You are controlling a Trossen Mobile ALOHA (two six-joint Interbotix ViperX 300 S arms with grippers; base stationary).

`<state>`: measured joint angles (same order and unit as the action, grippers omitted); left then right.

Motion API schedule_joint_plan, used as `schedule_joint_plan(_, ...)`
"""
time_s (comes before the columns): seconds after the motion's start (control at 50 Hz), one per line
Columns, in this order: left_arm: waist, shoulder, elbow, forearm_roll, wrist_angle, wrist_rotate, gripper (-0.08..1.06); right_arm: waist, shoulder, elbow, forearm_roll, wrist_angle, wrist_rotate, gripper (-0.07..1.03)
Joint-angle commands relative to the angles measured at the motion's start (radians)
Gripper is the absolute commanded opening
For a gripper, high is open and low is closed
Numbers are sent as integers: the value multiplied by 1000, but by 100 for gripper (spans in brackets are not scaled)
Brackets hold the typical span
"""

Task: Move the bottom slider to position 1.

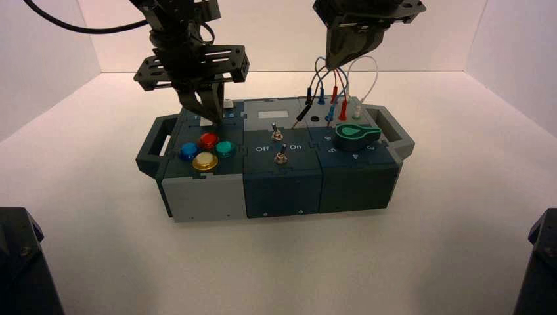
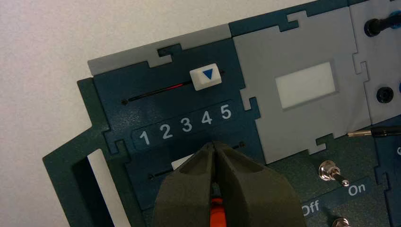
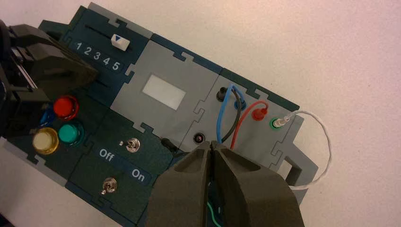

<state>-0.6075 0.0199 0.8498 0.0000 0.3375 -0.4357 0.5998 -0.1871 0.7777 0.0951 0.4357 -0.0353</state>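
Note:
The bottom slider's white knob (image 2: pixel 181 163) peeks out from under my left gripper's fingers, on its dark track below the white row 1 2 3 4 5. Most of the knob is hidden. The numeral 1 (image 2: pixel 144 137) is the row's end digit, towards the box's handle side. My left gripper (image 2: pixel 213 145) is shut, its tips together and pressed down at the knob's side. In the high view it (image 1: pixel 200 108) stands over the box's rear left corner. My right gripper (image 1: pixel 335 62) is shut and hovers above the wires.
The twin top slider (image 2: pixel 205 76) with a blue triangle sits near 4 and 5. Four coloured buttons (image 1: pixel 205 149) lie in front of the sliders. Two toggle switches (image 1: pixel 277 136), a green knob (image 1: pixel 356 133) and plugged wires (image 1: pixel 332 98) fill the middle and right.

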Motion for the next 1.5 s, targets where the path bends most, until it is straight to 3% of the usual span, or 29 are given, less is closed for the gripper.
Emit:
schedule_joint_plan(0.02,9,-18,-26,3,-6,9,-3,5,-6,-20,0,-3,-2,-2)
schedule_joint_plan(1.5,60,-63,17,5,34,78,-3,5,17,-26,-3,8,0,-2)
